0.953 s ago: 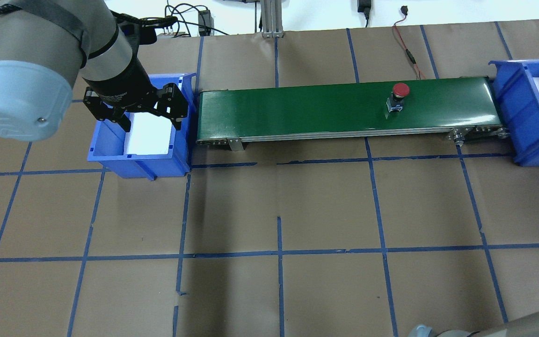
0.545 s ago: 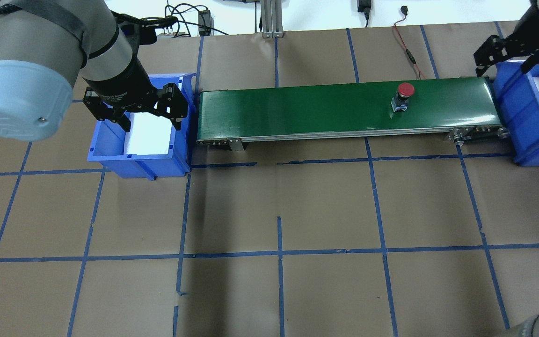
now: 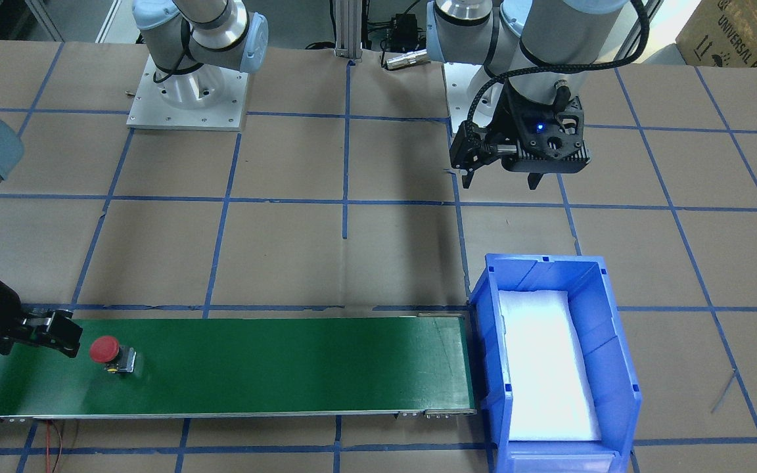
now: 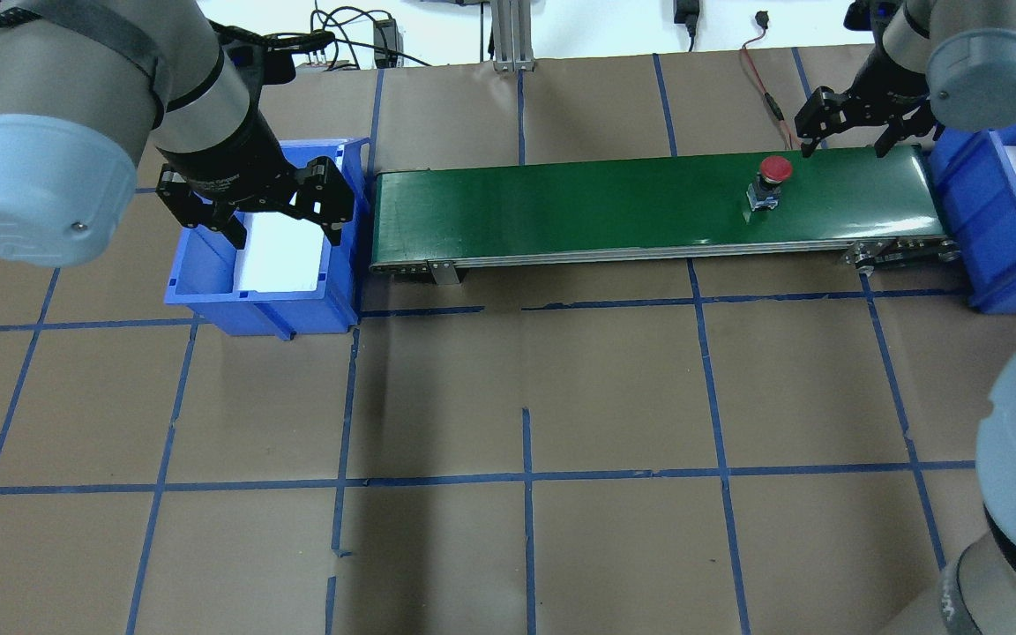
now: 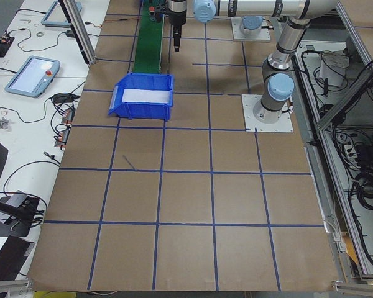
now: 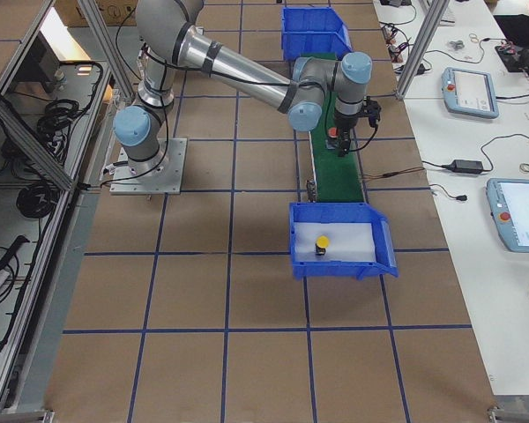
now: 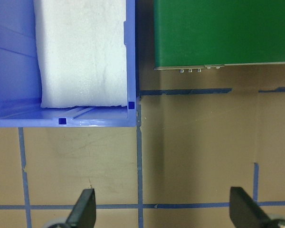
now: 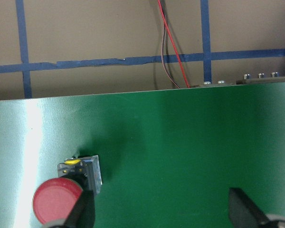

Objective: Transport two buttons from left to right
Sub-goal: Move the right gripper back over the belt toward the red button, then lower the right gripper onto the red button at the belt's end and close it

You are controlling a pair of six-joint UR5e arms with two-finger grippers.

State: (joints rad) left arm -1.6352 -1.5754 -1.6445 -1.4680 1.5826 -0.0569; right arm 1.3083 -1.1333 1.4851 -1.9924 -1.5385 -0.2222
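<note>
Red button (image 4: pixel 773 176) on green belt (image 4: pixel 561 203), nr its R end. Yellow button (image 6: pixel 322 243) in R blue bin (image 6: pixel 342 267). R pincer (image 4: pixel 845 144) wide open, empty, above belt close by red one. L pincer (image 4: pixel 286 235) wide open, empty, over bare table by L bin (image 4: pixel 270 309).

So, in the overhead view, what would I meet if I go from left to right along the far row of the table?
Left bin → red button → right pincer → right bin. The left pincer hangs in front of the left bin and the belt spans the middle, so both are left out.
</note>
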